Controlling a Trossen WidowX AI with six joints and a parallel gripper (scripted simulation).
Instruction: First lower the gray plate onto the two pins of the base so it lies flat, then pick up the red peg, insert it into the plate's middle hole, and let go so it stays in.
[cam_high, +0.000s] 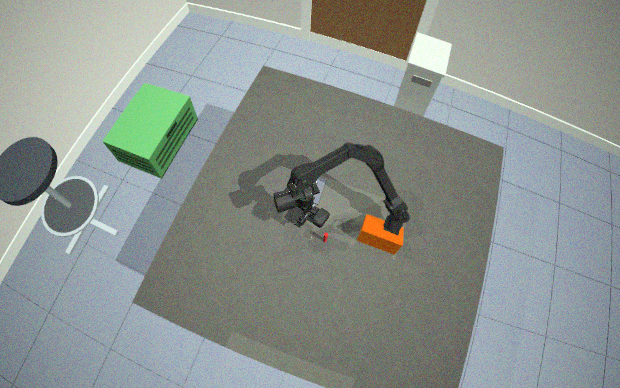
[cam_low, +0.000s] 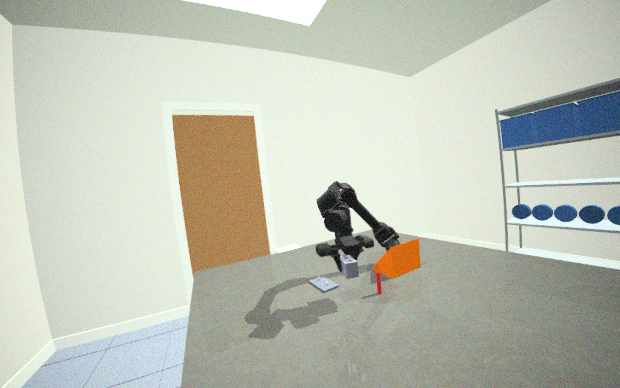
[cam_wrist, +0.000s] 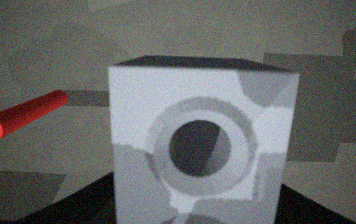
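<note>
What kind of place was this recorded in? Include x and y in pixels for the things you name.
Probably a plain workroom or lab: a brown door (cam_high: 367, 25) (cam_low: 220, 190), a tiled floor (cam_high: 530, 300) (cam_low: 115, 357) and a metal shelf unit (cam_low: 502, 200) by the wall suggest it.

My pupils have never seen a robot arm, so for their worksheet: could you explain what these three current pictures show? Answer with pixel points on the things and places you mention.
The machine is a black jointed arm with one gripper (cam_low: 349, 262), a hand made of two fingers. The top picture looks down on everything from above; the exterior one looks from the side, across the table (cam_high: 280, 300) (cam_low: 280, 355); the wrist one looks out from the arm itself, close to its fingers.

The gripper is closed on the gray plate (cam_low: 350, 269) (cam_wrist: 135, 115), a thick block with round holes, and the side view shows it raised above the table. Nearby lies the flat base (cam_low: 323, 285) with its small pins. The red peg (cam_high: 326, 237) (cam_low: 379, 283) (cam_wrist: 35, 111) stands upright beside an orange block (cam_high: 377, 235) (cam_low: 405, 259). The plate is not on the pins yet.
</note>
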